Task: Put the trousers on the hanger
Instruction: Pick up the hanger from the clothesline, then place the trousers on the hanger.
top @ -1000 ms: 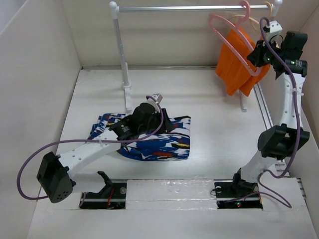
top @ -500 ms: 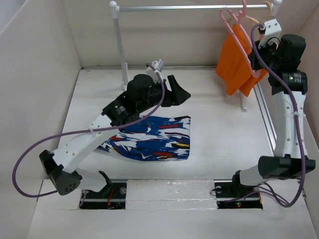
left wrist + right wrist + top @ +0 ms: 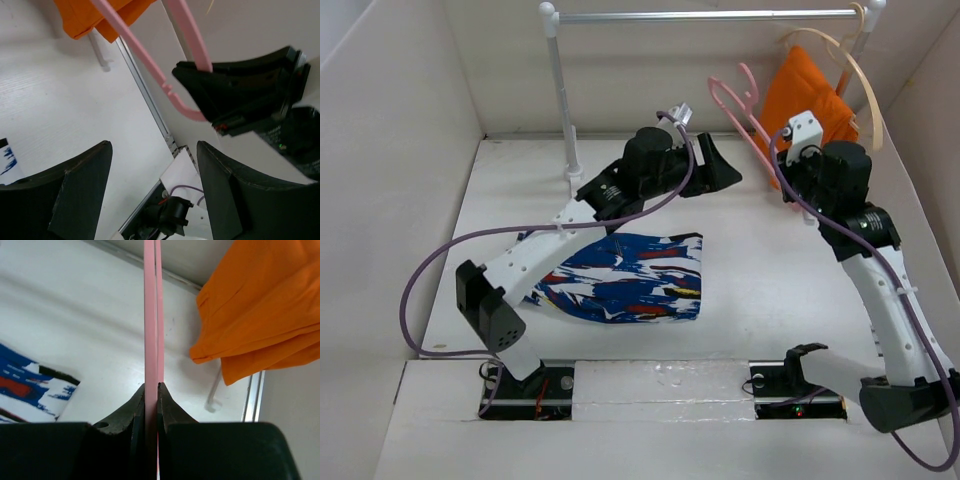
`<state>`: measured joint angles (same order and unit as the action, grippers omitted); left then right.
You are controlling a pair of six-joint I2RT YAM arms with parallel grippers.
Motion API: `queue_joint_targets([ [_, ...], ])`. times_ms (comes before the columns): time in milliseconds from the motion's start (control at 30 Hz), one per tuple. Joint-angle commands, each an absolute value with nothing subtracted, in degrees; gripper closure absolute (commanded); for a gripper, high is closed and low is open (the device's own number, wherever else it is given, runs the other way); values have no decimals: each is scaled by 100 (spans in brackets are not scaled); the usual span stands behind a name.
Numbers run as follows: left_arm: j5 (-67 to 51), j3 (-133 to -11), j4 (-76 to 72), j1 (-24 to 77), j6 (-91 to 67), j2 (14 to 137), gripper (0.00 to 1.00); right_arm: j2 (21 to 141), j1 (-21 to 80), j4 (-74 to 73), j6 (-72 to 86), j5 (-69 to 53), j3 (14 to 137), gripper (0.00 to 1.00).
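Trousers [image 3: 620, 285] are lying in a folded heap near the middle of the counter [image 3: 770, 290], flat, with nothing touching them. In the right wrist view only one corner of them [image 3: 30, 385] is showing, at 8 o'clock.

Hanger [image 3: 728, 100] is being held in the air at roughly 1 o'clock from the trousers and well apart from them, hook end pointing up toward 11 o'clock in the top view.

Right end effector [image 3: 151, 387] is gripping the hanger [image 3: 150, 315]: both fingers are pressing flat on the thin pink bar, which is running straight up toward 12 o'clock in its own view. The left wrist view is showing the same grip from the side, the black fingers [image 3: 220, 85] pinching the pink loop [image 3: 135, 47] near its lower bend.

Left end effector [image 3: 155, 150] is spread wide and holding nothing. In the top view it [image 3: 720, 168] is hovering at 1 o'clock from the trousers, facing the hanger, near it but not touching.

Orange cloth [image 3: 805, 100] is hanging on a cream hanger [image 3: 865, 85] at 3 o'clock from the pink one, under the rail [image 3: 700, 16].
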<state>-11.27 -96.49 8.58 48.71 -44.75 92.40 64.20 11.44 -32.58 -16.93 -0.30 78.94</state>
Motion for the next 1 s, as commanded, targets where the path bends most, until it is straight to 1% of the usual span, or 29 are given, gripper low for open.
queue_joint_targets([
  [0,-1327,-9985,239,4948,-4789,9334,35,6047,1485,-2813,-1512,413,7464,100],
  [133,-1266,-9835,-147,4948,-4966,9474,35,5828,1705,-2786,-1275,360,7068,100],
  [300,-959,-9686,-518,4948,-5045,9720,35,5669,1934,-2821,-1117,439,6873,100],
  [400,-809,-9562,-905,4948,-5089,9913,35,5625,2074,-2812,-994,282,6724,100],
  [600,-694,-10405,-352,4948,-4949,10730,37,5370,2338,-2742,-633,324,6390,100],
  [700,-721,-10573,-325,4948,-4966,10881,44,5282,2540,-2812,-563,482,6328,100],
  [767,-729,-10547,-360,4948,-4992,10881,60,5221,2662,-2856,-475,676,6293,100],
  [800,-773,-10521,-369,4948,-5001,10890,72,5203,2750,-2909,-457,729,6284,100],
  [833,-808,-10451,-369,4948,-5001,10837,91,5186,2751,-3074,-431,851,6293,98],
  [867,-835,-10381,-387,4948,-5018,10802,98,5125,2847,-3172,-378,948,6293,88],
  [900,-983,-9849,-630,4948,-5062,10515,100,4959,2848,-3547,-300,880,6328,54],
  [933,-984,-9844,-633,4948,-5062,10512,100,4957,2848,-3551,-299,879,6328,54],
  [967,-1158,-9591,-807,4948,-5106,10381,100,4914,2848,-3960,-290,609,6389,46],
])
